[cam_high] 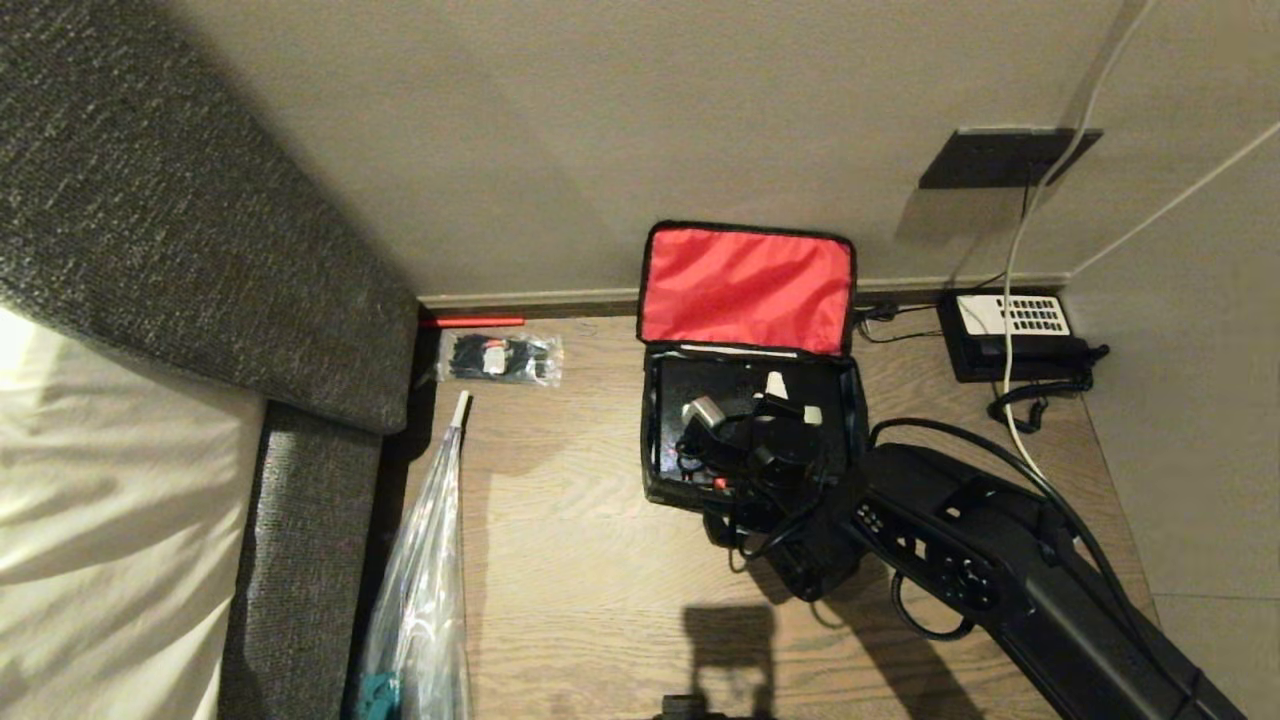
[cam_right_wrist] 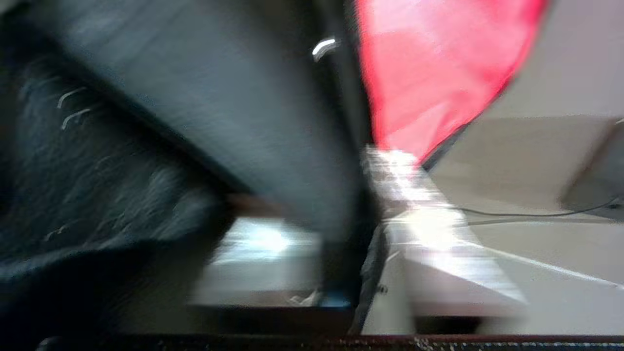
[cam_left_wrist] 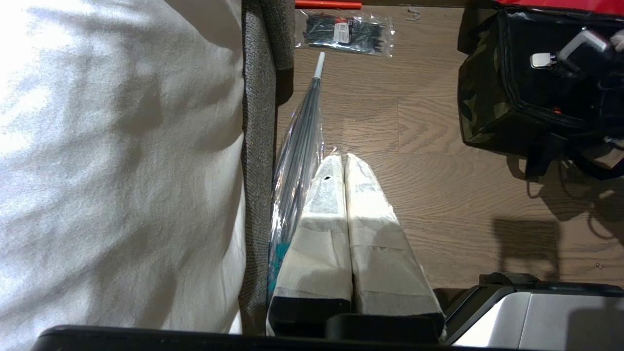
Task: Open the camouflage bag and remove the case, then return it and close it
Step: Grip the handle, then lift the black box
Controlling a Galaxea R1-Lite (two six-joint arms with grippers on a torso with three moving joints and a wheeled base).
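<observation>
The camouflage bag (cam_high: 655,470) stands open on the wooden floor against the wall, its red-lined lid (cam_high: 745,290) tipped up. Its camouflage side (cam_left_wrist: 480,102) also shows in the left wrist view. The black case (cam_high: 685,385) lies inside it. My right gripper (cam_high: 793,398) reaches down into the bag. In the blurred right wrist view a dark flat slab, the case (cam_right_wrist: 292,146), stands between the white fingers (cam_right_wrist: 424,229) of the right gripper (cam_right_wrist: 334,214), which close on it. My left gripper (cam_left_wrist: 344,163) hangs parked over the floor by the sofa, its fingers pressed together and empty.
A black telephone (cam_high: 1010,335) with white keypad and cords sits right of the bag near the wall. A packet of black ties (cam_high: 500,358) and a folded clear umbrella lie to the left. A grey sofa (cam_high: 150,250) borders the left.
</observation>
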